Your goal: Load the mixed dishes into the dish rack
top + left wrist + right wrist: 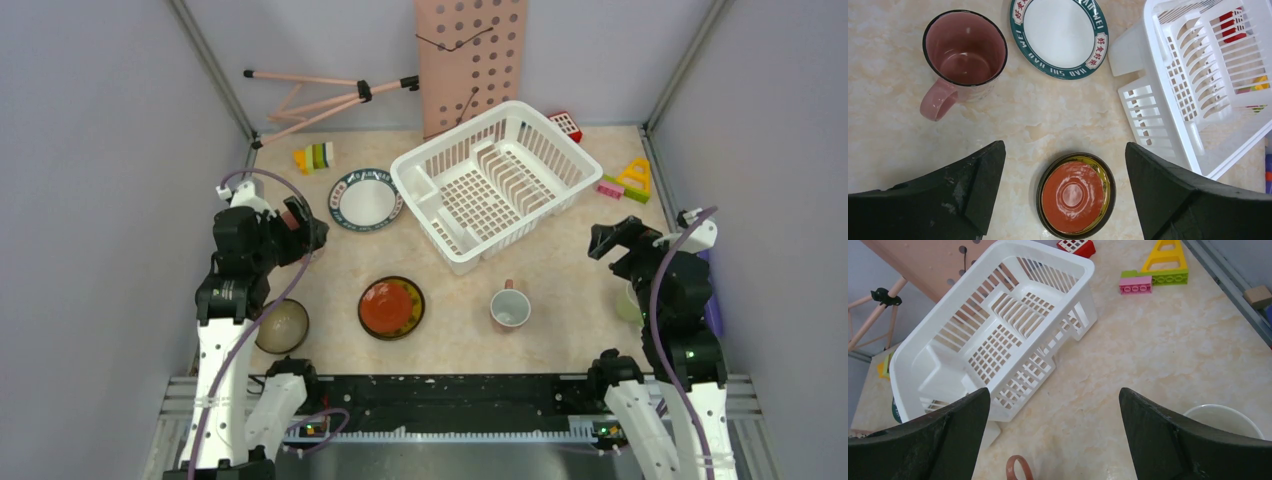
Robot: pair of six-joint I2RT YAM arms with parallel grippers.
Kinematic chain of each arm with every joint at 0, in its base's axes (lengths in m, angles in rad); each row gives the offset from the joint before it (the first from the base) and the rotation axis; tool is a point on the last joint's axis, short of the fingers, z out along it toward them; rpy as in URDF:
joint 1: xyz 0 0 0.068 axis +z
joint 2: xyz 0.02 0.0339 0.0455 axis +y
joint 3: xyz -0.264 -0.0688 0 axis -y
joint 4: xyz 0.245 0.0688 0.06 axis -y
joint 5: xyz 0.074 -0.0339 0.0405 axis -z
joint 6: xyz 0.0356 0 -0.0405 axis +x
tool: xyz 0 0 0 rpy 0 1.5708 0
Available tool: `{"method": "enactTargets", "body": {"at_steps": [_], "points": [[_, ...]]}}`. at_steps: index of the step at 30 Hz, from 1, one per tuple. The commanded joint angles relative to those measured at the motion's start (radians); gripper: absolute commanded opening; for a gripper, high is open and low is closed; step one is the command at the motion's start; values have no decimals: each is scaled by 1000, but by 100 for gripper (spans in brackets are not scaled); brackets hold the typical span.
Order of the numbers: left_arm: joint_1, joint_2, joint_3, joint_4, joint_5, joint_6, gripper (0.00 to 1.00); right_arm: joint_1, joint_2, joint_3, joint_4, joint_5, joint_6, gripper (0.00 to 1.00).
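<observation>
My L gripper [1064,150], spread & empty, points at round red saucer [1073,196]; R gripper [1054,396] likewise, facing white plastic dish rack [998,335].

Bright, even overhead light, soft shadows, all three views sharp.

Rack [490,185] stands askew at the far centre of the counter [560,280]. Plate [366,199] lies flat just left of the rack. Saucer [391,306] lies before the plate, near the counter's middle. Cup [510,308] stands upright right of the saucer, before the rack. Bowl [285,328] sits at the near left. Left blocks [314,157] lie behind the plate; right blocks [628,182] lie right of the rack. Board [470,60] leans behind the rack.
</observation>
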Motion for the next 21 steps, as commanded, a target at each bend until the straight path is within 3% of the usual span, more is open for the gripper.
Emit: {"method": "enactTargets", "body": {"at_steps": [1,10,15,21], "points": [[2,-1,12,59,38,-23,95,11,-6,0,45,-4,-18,99],[0,64,21,129,196,-170,96,10,-8,-7,54,-12,-11,99],[-43,77,-10,230,139,-283,96,11,-8,-15,60,-22,-3,99],[-205,137,-17,280,5,-351,96,10,-9,-18,66,-17,-3,99]]}}
